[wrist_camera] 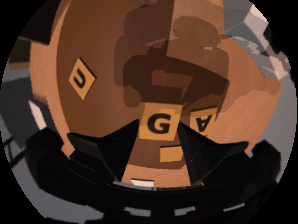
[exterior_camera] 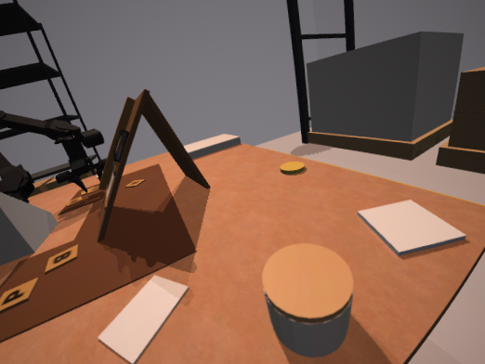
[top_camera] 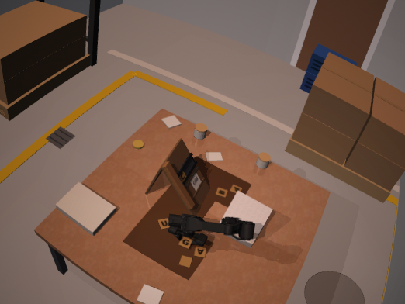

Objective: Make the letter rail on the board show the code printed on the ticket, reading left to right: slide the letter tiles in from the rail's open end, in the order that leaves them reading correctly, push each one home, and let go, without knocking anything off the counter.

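Could not read the code on the ticket point(top_camera: 195, 181) point(exterior_camera: 110, 187) in the top view, too small, nor in the exterior view, nearly edge-on. Could barely make out the letter on the tile in the rail point(top_camera: 188, 166) point(exterior_camera: 121, 145). Lost part of the A tile point(top_camera: 200, 251) point(wrist_camera: 203, 121) behind the fingers point(top_camera: 200, 238) point(exterior_camera: 80, 183) in the wrist view. Saw the P tile point(top_camera: 236, 189) point(exterior_camera: 18, 293) cut off by the exterior view's left edge, and the bench point(top_camera: 116, 163) point(exterior_camera: 242, 209) point(wrist_camera: 255, 105) by the top view's bottom edge.
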Motion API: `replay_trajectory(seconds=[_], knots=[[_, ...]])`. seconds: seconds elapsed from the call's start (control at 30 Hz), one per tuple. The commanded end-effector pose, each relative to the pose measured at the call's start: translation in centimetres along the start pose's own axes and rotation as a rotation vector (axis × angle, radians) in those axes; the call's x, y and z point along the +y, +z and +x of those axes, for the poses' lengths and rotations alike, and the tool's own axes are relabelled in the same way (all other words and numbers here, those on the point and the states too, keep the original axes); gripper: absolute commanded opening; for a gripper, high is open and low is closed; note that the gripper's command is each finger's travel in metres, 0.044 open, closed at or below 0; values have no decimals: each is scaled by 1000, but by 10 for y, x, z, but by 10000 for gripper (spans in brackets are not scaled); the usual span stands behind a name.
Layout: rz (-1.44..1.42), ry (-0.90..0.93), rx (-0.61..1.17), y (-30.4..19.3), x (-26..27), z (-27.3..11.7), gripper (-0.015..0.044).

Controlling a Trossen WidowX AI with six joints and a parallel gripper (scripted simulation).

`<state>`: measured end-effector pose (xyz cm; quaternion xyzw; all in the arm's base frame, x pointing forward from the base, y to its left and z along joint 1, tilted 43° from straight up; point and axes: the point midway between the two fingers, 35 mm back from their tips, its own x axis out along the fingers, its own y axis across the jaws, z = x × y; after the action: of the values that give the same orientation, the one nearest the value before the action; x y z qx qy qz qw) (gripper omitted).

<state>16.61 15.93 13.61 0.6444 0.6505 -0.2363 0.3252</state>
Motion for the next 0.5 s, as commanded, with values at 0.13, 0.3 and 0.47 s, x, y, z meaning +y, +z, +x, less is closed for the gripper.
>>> replay_trajectory(seconds=[0.13,0.3,0.47], knots=[[-4,4,4,0,0,-5,0],[-4,4,4,0,0,-7,0],[-4,4,3,1,-1,-9,0]])
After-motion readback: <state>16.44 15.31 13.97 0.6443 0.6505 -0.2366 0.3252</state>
